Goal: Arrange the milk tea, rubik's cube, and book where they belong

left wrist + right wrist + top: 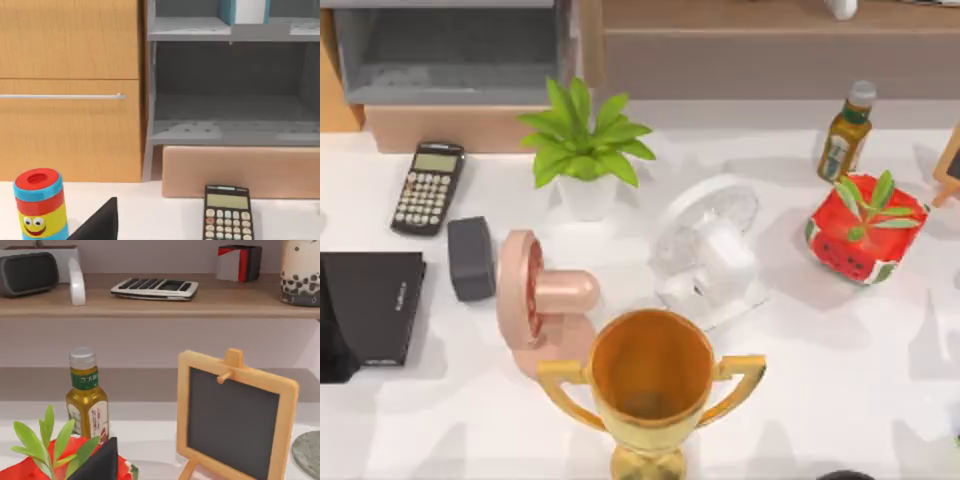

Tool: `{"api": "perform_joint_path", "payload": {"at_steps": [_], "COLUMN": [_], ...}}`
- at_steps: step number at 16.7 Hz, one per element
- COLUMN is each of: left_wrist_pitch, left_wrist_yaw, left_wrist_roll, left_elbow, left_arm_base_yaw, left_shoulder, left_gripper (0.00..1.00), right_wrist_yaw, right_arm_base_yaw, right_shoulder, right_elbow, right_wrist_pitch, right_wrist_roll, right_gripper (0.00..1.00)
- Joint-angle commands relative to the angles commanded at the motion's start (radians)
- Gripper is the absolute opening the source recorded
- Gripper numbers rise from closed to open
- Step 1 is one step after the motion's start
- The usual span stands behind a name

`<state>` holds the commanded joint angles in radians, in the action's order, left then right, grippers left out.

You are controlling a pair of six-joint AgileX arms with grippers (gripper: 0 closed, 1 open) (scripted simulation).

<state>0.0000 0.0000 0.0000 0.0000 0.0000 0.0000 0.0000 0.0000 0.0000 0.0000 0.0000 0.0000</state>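
The milk tea (301,271), rubik's cube (240,262) and book (244,11) look shelved; I cannot tell my pincers' state, so next I only retreat.

**Robot body: black gripper tips only**

Left wrist view: left gripper (98,223) shows as a plain matte black wedge with a sharp pointed top and straight slanted edge. Right wrist view: right gripper (100,462) has the same black wedge and the same shape. No markings, screws or cables can be made out.
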Motion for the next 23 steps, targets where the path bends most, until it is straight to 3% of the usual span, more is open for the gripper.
{"api": "perform_joint_path", "payload": {"at_steps": [5, 9, 23], "left_wrist_pitch": [0.0, 0.0, 0.0], "left_wrist_yaw": [0.0, 0.0, 0.0], "left_wrist_roll": [0.0, 0.0, 0.0], "left_elbow": [0.0, 0.0, 0.0], "left_arm_base_yaw": [0.0, 0.0, 0.0], "left_shoulder": [0.0, 0.0, 0.0], "left_gripper": [1.0, 1.0, 1.0], "right_wrist_yaw": [-0.017, -0.075, -0.32], "right_arm_base_yaw": [-0.019, -0.075, -0.346], "right_shoulder": [0.064, 0.296, 1.7], "right_elbow": [0.053, 0.217, 0.944], "right_wrist_pitch": [0.043, 0.173, 0.747], "right_wrist_roll": [0.0, 0.003, 0.006], "right_gripper": [1.0, 1.0, 1.0]}}
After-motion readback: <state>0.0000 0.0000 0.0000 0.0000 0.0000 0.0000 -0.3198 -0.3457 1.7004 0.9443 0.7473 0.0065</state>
